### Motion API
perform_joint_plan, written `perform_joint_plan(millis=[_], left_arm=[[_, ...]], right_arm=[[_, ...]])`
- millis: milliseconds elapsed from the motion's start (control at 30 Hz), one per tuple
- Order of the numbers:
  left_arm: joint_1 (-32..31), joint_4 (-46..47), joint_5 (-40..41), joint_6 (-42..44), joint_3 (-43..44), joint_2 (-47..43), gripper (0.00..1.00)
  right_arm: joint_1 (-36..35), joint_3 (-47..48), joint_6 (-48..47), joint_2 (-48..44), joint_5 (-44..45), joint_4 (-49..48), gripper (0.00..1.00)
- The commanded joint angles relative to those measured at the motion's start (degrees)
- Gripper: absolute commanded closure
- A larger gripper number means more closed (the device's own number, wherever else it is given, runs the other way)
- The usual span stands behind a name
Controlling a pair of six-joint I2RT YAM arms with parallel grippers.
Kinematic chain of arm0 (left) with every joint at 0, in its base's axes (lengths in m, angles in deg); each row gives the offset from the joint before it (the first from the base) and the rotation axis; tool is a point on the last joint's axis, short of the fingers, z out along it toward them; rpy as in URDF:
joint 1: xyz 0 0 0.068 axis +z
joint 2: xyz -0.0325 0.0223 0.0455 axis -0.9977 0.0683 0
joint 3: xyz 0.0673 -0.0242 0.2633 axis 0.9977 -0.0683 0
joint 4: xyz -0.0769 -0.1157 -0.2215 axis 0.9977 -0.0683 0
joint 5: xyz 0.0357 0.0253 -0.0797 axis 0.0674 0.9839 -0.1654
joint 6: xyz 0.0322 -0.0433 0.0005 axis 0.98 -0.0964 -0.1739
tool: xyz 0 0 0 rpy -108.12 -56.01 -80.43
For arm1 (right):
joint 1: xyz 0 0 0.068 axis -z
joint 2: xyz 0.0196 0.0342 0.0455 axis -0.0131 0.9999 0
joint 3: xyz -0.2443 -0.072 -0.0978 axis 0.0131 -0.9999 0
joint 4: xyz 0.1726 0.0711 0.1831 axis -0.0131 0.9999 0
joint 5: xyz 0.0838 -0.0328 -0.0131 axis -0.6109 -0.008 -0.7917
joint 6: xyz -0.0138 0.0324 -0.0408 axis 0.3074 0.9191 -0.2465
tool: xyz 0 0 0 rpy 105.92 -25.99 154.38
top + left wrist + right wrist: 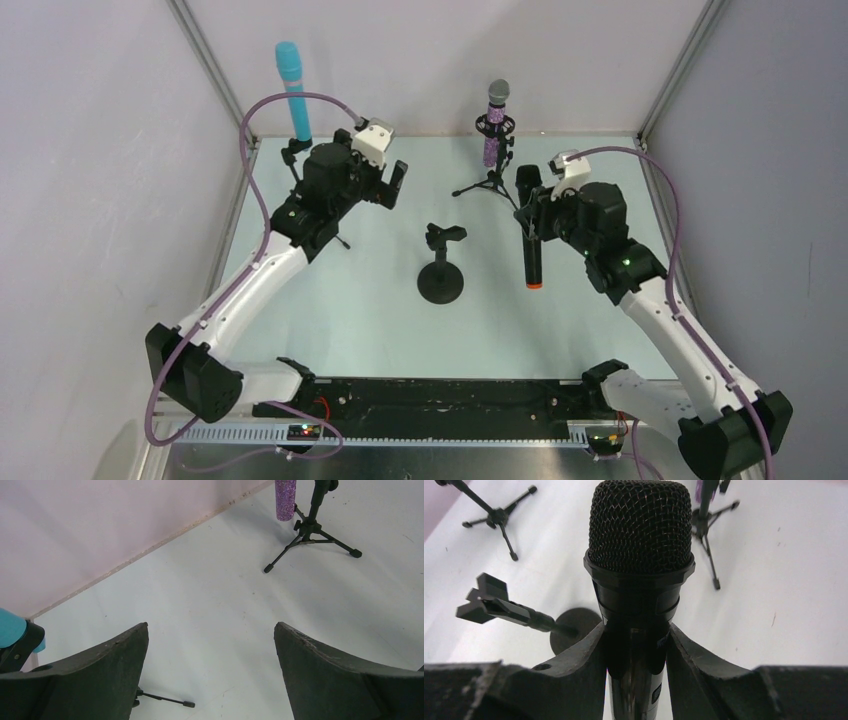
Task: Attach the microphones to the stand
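The light-blue microphone (293, 90) stands upright in a tripod stand at the back left; its edge shows in the left wrist view (11, 627). The purple glittery microphone (494, 125) sits in a tripod stand (488, 183) at the back centre, also in the left wrist view (285, 499). My right gripper (531, 222) is shut on the black microphone (532, 235), held upright with its orange end down; its mesh head fills the right wrist view (640, 527). A round-base stand (440, 280) with an empty clip (444, 235) stands left of it. My left gripper (385, 185) is open and empty.
White walls with metal corner posts close the table at left, back and right. A black rail with cable duct (430, 400) runs along the near edge. The tripod legs (312, 535) spread across the back of the table.
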Motion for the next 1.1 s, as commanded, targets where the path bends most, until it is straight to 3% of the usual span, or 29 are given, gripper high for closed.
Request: perform_joint_plan(millis=[0, 167, 400, 867, 1067], left_arm=[[0.2, 3.7, 0.2, 0.8, -1.1, -2.7, 0.02], [0.2, 8.9, -0.1, 0.6, -4.0, -5.3, 0.02], [0.4, 12.3, -9.3, 2.3, -7.1, -7.9, 0.02], [8.5, 7.6, -27.7, -20.7, -6.6, -5.0, 0.02], [9.4, 6.8, -30.4, -20.6, -9.3, -4.5, 0.02]], right_arm=[[0.6, -1.8, -6.1, -4.4, -3.6, -11.5, 1.00], [1.3, -7.4, -3.6, -6.9, -7.6, -20.6, 1.00], [3.2, -10.7, -0.2, -6.3, -15.2, -25.0, 1.00], [4.0, -11.0, -1.2, -2.4, -21.3, -24.2, 1.00], [4.3, -12.0, -0.2, -2.4, -22.0, -25.4, 1.00]])
